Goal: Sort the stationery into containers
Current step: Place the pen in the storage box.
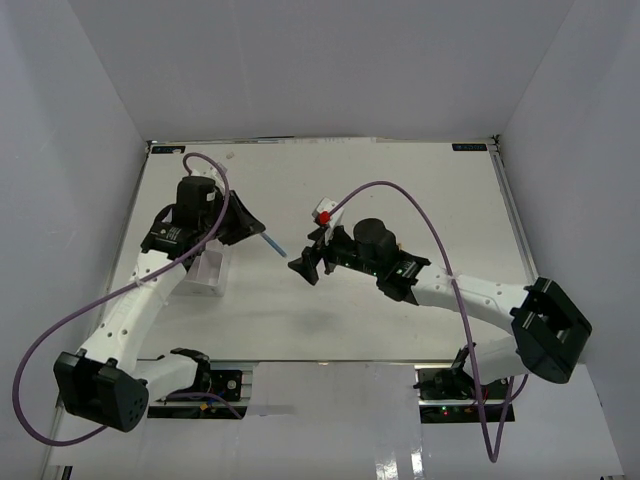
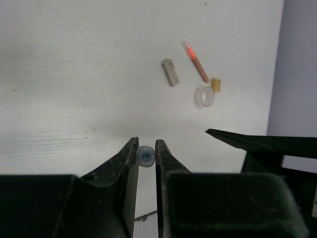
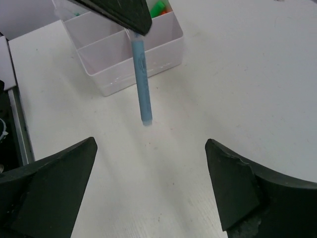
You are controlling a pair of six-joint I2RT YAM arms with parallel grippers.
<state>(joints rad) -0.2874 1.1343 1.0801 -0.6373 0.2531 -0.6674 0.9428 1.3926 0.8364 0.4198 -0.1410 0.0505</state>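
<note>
1. From above, the left arm (image 1: 150, 290) reaches in over the white divided tray (image 1: 212, 282), which sits on the bench (image 1: 400, 180) at the left and is partly hidden under that arm.
   - The left jaws are clamped on one end of a thin blue pen (image 1: 273, 244).
   - The pen sticks out past the tray's right side, towards the right arm (image 1: 470, 295).
   - The right jaws stand apart just beyond the pen's free end, not touching it.

2. The left wrist camera shows the left jaws pinched together on the pen, which is seen end-on as a small round bluish tip between them.
   - Farther off on the bench lie a grey block (image 2: 170, 72), a pink pen (image 2: 195, 61), a small tan block (image 2: 215, 84) and a clear tape roll (image 2: 204, 96).
   - The tan block is just beside the roll, and the pink pen's lower end is near it.
   - The grey block lies a little apart, to the left.
   - A black tip of the right jaws pokes in from the right.

3. The right wrist camera shows the right jaws wide apart with nothing between them.
   - Ahead, the pen hangs tilted from the dark left jaws, outside the tray's near wall.
   - Its lower end does not touch the bench.
   - Green and orange highlighter caps (image 3: 159, 7) show in a far compartment.
</note>
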